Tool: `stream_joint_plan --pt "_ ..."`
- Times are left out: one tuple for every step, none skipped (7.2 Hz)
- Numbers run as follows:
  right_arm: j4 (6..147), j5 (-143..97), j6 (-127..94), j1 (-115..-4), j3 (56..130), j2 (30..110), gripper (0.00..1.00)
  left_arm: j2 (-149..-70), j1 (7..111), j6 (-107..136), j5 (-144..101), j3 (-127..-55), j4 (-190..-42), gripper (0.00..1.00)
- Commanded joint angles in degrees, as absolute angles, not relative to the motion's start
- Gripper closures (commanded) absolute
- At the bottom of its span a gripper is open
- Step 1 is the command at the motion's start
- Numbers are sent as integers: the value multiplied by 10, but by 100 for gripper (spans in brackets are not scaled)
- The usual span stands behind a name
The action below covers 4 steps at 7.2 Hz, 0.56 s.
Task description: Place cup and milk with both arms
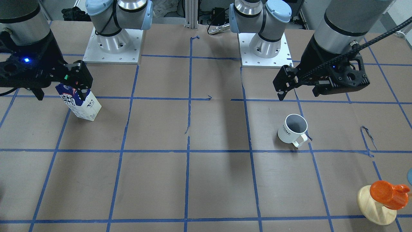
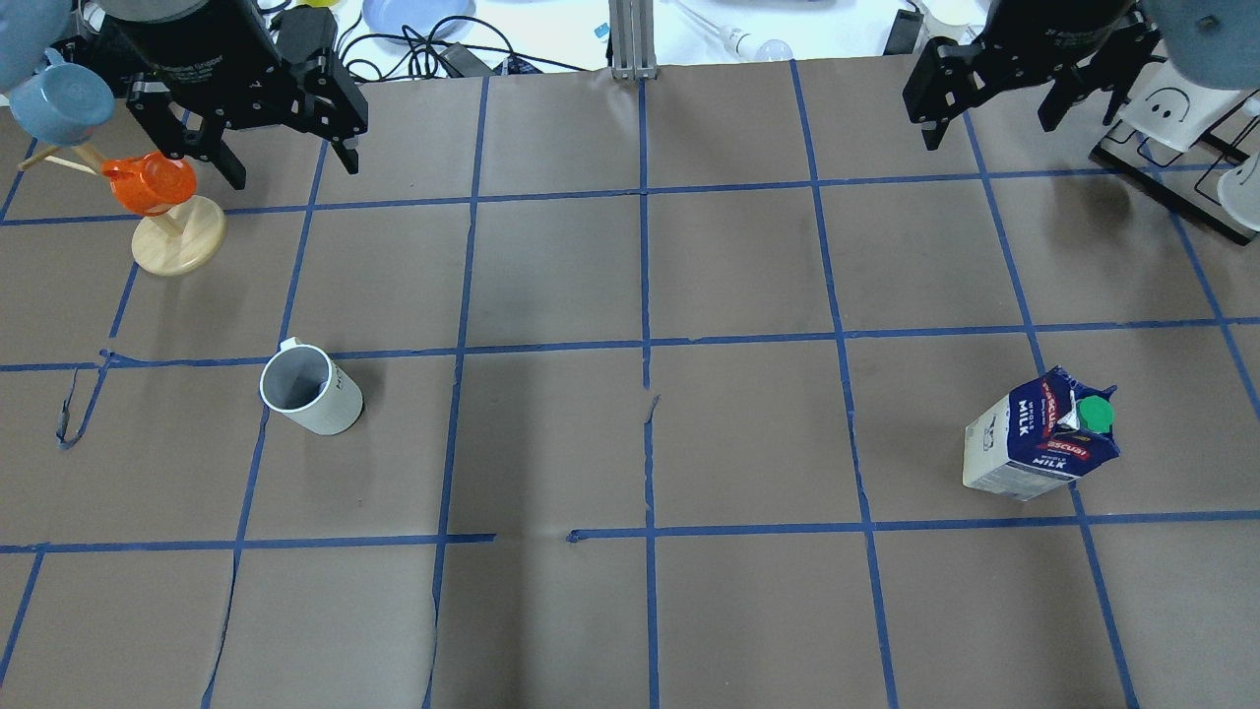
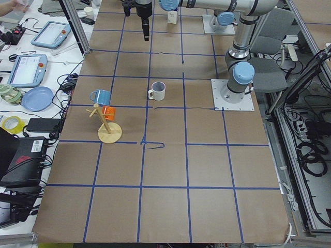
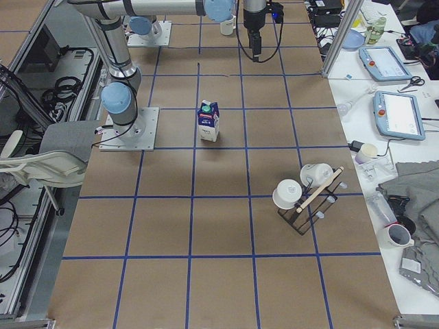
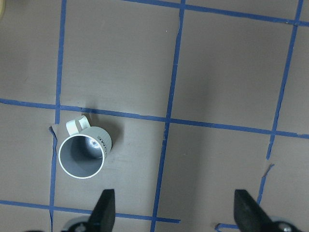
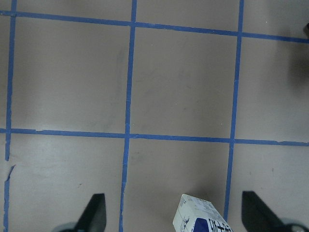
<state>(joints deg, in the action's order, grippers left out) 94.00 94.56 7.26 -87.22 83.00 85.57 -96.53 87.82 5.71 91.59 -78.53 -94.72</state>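
The white cup (image 2: 310,391) stands upright on the brown table, handle towards the far side; it also shows in the front view (image 1: 293,129) and the left wrist view (image 5: 83,153). My left gripper (image 2: 287,158) is open and empty, high above the table and apart from the cup; in its wrist view the gripper (image 5: 175,212) has the cup off to its left. The milk (image 2: 1043,438) stands upright on the right side, green cap up. My right gripper (image 2: 989,118) is open and empty, above and apart from the milk, whose lower part shows in the right wrist view (image 6: 200,215).
A round wooden stand (image 2: 177,246) with an orange cup (image 2: 148,182) and a blue cup (image 2: 59,98) is at the far left. A black rack with white cups (image 2: 1171,128) is at the far right. Blue tape lines grid the table.
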Motion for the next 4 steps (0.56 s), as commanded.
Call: stream_joint_plan --pt "940 945 72 -873 831 856 0 -958 880 55 914 -792 -955 0" --pt "940 945 71 -873 831 858 0 -957 880 55 914 -793 -955 0" --pt "940 945 71 -873 831 858 0 -955 880 54 914 -795 -961 0" --pt "940 945 71 -873 831 858 0 -950 879 54 917 -808 -968 0"
